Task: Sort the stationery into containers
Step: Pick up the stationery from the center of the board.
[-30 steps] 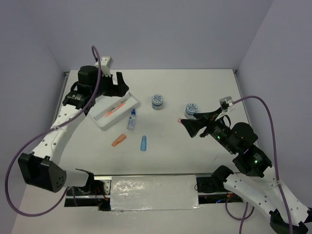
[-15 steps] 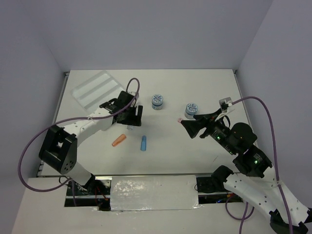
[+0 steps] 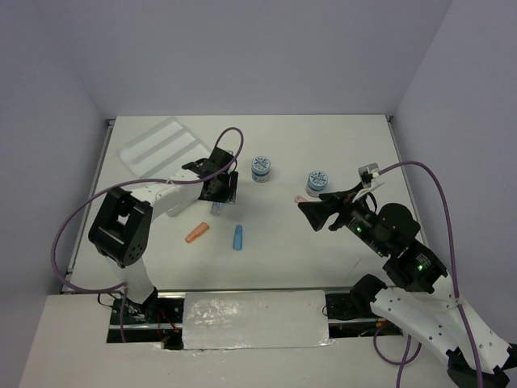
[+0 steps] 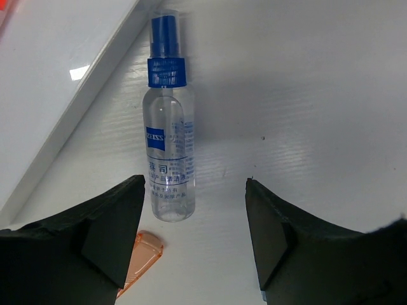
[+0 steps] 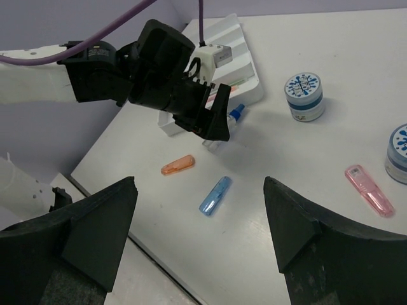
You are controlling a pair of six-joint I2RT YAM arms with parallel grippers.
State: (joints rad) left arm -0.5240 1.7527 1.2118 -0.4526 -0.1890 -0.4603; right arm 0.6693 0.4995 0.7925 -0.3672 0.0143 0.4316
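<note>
A clear blue-capped bottle (image 4: pixel 168 146) lies flat on the table, cap pointing away. My left gripper (image 4: pixel 195 190) hangs open just above its base, the base near the left finger (image 4: pixel 117 235) and nothing gripped. From above, the left gripper (image 3: pixel 220 187) covers most of the bottle (image 3: pixel 216 209). An orange cap (image 3: pixel 197 233), a blue cap (image 3: pixel 238 237) and a pink cap (image 3: pixel 300 198) lie loose. Two patterned pots (image 3: pixel 260 168) (image 3: pixel 318 181) stand further back. The white tray (image 3: pixel 157 145) is at the back left. My right gripper (image 3: pixel 311 214) is open and empty, raised near the pink cap.
The tray's edge (image 4: pixel 63 82) runs close along the bottle's left side. Thin pens (image 5: pixel 236 81) show inside the tray in the right wrist view. Grey walls close in the table on three sides. The arm bases and a metal rail line the near edge.
My left gripper has moved from over the tray to the bottle and its jaws have narrowed slightly. The tray's back left part now shows. The right arm has barely shifted.
</note>
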